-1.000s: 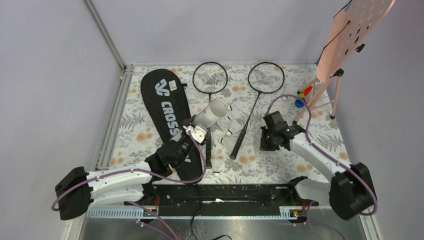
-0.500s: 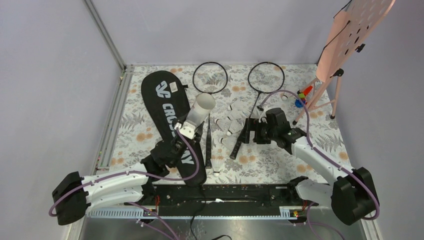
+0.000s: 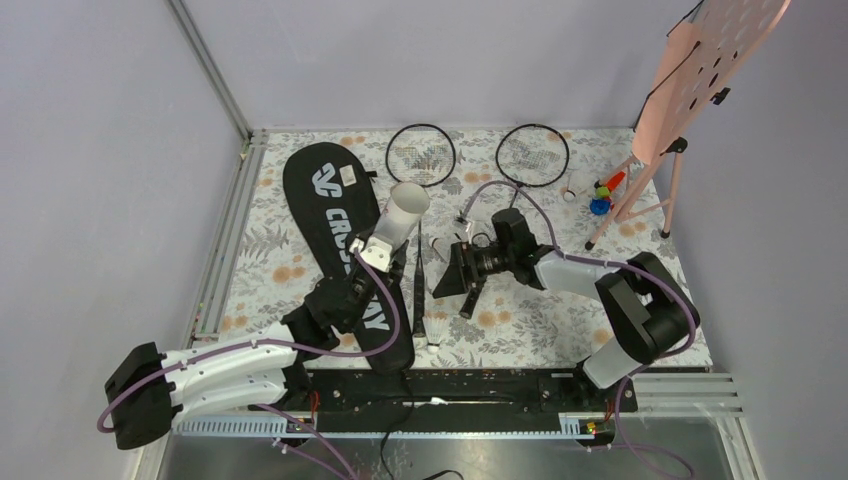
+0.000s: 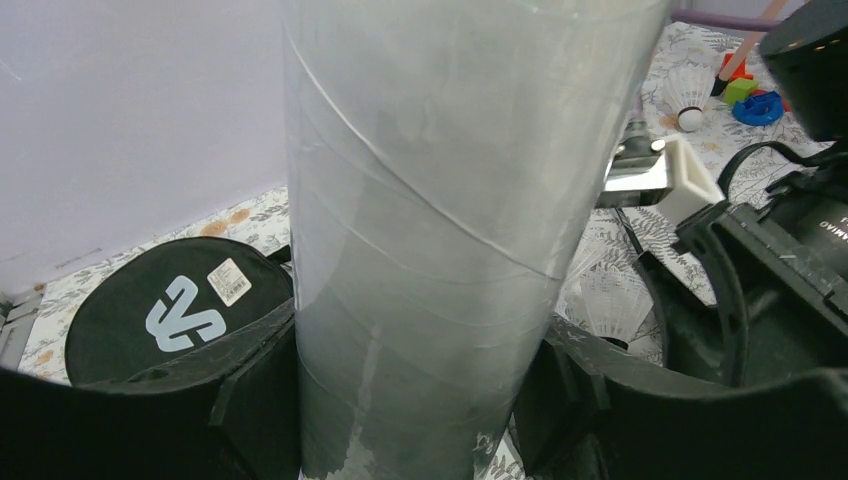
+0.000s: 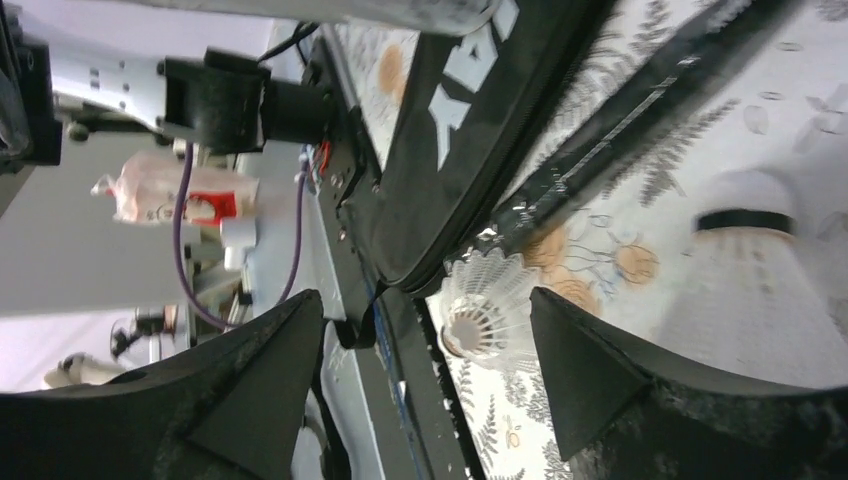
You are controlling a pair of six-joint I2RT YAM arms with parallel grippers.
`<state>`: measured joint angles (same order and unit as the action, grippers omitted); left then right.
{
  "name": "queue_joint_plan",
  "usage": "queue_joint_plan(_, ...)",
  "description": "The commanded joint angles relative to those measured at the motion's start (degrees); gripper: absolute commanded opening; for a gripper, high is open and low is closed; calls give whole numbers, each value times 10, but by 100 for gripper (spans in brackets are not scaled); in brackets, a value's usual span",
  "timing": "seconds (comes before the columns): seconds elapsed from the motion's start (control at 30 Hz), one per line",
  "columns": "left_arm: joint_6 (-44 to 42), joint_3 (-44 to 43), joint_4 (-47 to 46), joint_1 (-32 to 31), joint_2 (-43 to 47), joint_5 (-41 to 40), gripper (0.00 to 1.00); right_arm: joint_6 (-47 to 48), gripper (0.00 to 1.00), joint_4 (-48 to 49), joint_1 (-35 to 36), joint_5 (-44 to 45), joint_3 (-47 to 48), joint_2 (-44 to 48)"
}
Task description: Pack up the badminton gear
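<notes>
A long white tube (image 3: 405, 213) (image 4: 440, 230) is tilted up over the black racket bag (image 3: 335, 225) (image 4: 170, 310), and my left gripper (image 3: 378, 258) (image 4: 420, 400) is shut on its lower part. Two black rackets lie with their heads (image 3: 420, 155) (image 3: 532, 155) at the back. My right gripper (image 3: 450, 280) (image 5: 430, 350) is open and low over the right racket's handle (image 5: 620, 130), pointing left. A white shuttlecock (image 5: 480, 300) (image 3: 437, 324) lies beyond its fingertips, untouched. Another shuttlecock (image 5: 745, 270) sits close on its right.
A pink perforated board (image 3: 705, 70) on a stand occupies the back right, with small coloured toys (image 3: 603, 195) (image 4: 750, 100) at its foot. Another shuttlecock (image 4: 688, 95) lies near them. A metal rail (image 3: 225, 250) borders the left edge.
My right gripper has gone from shut to open and swung left to the racket handles. The left arm shifted the tube slightly left, then held still.
</notes>
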<state>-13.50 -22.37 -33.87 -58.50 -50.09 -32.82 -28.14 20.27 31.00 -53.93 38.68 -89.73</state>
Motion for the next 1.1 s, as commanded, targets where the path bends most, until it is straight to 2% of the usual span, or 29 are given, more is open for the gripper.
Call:
queue_joint_plan(0.0, 62, 3, 39, -1, -8, 0, 56, 123, 79, -107, 33, -44, 67, -19)
queue_joint_plan(0.2, 60, 6, 35, -1, -9, 6, 56, 219, 75, -257, 62, 2, 106, -44)
queue_joint_plan(0.43, 57, 8, 28, -1, -17, 5, 56, 256, 68, -310, 94, 26, 140, -79)
queue_joint_plan(0.5, 57, 8, 26, -1, -20, 1, 56, 264, 57, -323, 99, 29, 146, -84)
queue_joint_plan(0.6, 55, 10, 22, -1, -20, -5, 56, 250, 21, -301, 99, 25, 136, -68)
queue_joint_plan(0.63, 54, 10, 22, -1, -20, -6, 56, 245, 13, -292, 99, 29, 128, -53)
queue_joint_plan(0.7, 52, 11, 22, -1, -18, -4, 56, 237, 2, -291, 99, 43, 118, -14)
queue_joint_plan(0.73, 50, 11, 20, -1, -17, -1, 56, 234, 0, -295, 99, 55, 114, 11)
queue_joint_plan(0.87, 40, 13, 23, -1, -16, 24, 56, 213, 0, -327, 99, 180, 99, 133)
queue_joint_plan(1.07, 8, 16, 40, -1, -19, 86, 56, 149, 0, -382, 100, 491, 107, 380)
